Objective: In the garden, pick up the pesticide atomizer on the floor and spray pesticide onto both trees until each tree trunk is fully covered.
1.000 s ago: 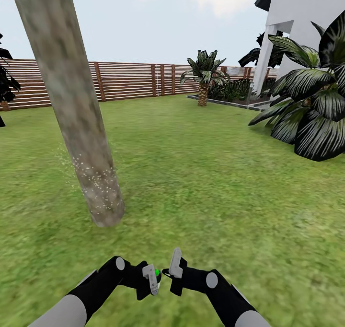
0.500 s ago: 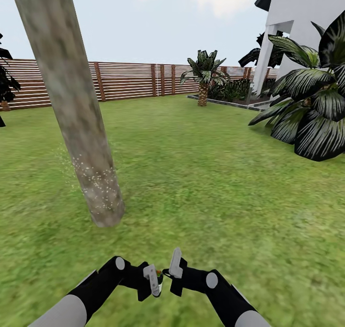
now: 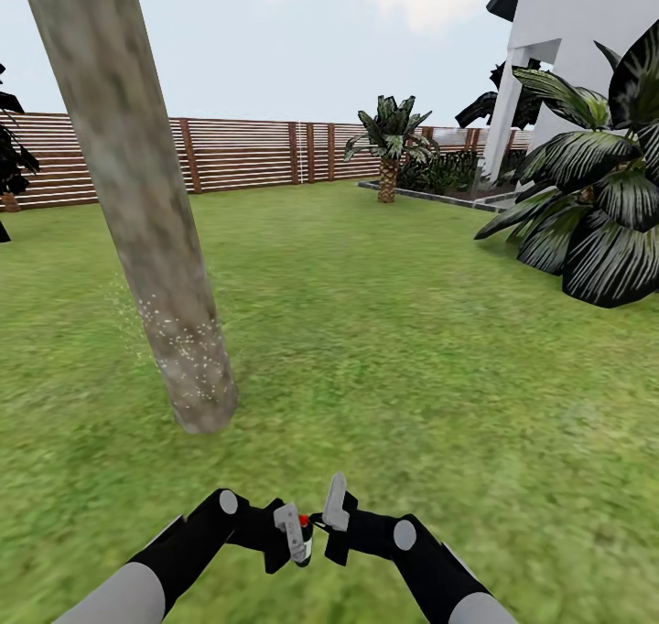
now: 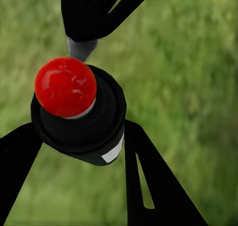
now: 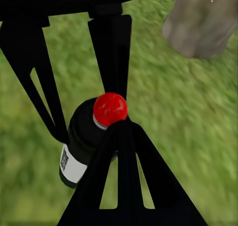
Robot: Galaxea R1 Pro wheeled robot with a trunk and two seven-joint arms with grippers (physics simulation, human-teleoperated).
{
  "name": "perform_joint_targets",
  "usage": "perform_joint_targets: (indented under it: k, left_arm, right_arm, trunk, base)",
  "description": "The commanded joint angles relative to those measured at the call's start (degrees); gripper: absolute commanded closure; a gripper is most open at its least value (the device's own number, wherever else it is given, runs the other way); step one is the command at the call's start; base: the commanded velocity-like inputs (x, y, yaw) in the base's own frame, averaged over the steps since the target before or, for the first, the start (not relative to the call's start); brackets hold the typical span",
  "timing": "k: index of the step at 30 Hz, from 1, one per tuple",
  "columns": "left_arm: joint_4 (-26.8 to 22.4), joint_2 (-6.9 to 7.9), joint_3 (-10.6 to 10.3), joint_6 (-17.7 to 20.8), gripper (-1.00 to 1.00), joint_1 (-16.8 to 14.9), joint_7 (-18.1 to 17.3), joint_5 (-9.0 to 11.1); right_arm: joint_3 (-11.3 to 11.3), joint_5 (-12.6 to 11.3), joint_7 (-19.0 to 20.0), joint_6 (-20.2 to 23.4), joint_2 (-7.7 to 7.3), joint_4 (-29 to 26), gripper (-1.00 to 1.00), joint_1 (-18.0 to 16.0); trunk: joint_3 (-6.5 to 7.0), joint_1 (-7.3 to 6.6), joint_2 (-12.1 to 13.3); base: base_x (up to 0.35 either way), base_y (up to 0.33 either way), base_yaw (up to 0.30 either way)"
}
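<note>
The left tool point(image 3: 295, 537) was closed on the spray bottle point(image 4: 82, 119), its fingers point(image 4: 148, 181) pressed against the black body on either side, red tip point(image 4: 65, 86) facing the camera. The right tool point(image 3: 331, 514) stood just beside it; whether it was open or closed could not be determined. Both were low over the lawn point(image 3: 412, 349). The tree trunk point(image 3: 151, 240), speckled white near its base, stood ahead to the left, apart from both tools. A slatted fence point(image 3: 238, 153) closed the far side.
</note>
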Motion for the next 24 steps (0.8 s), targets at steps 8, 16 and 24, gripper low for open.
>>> perform_joint_targets:
  k: [8, 16, 24]
  left_arm:
    - [5.0, 2.99, -0.1, -2.2, 1.0, -0.1, 0.3, -0.6]
    - [5.2, 11.74, -0.1, -2.5, 1.0, 0.0, 0.2, -0.6]
    - [5.7, 15.41, 4.5, -1.9, 1.0, 0.1, 9.5, -0.3]
  right_arm:
    - [0.0, 0.0, 0.1, 0.0, 0.0, 0.2, 1.0, 0.0]
    - [-0.4, 0.0, 0.1, 0.0, 0.0, 0.0, -1.0, 0.0]
    - [-1.8, 0.2, -2.9, 0.1, -1.75, 0.4, -1.0, 0.0]
  trunk:
    - [0.0, 0.0, 0.0]
    - [0.0, 0.0, 0.0]
    - [0.0, 0.0, 0.0]
  base:
    - [0.0, 0.0, 0.0]
    - [0.0, 0.0, 0.0]
    - [0.0, 0.0, 0.0]
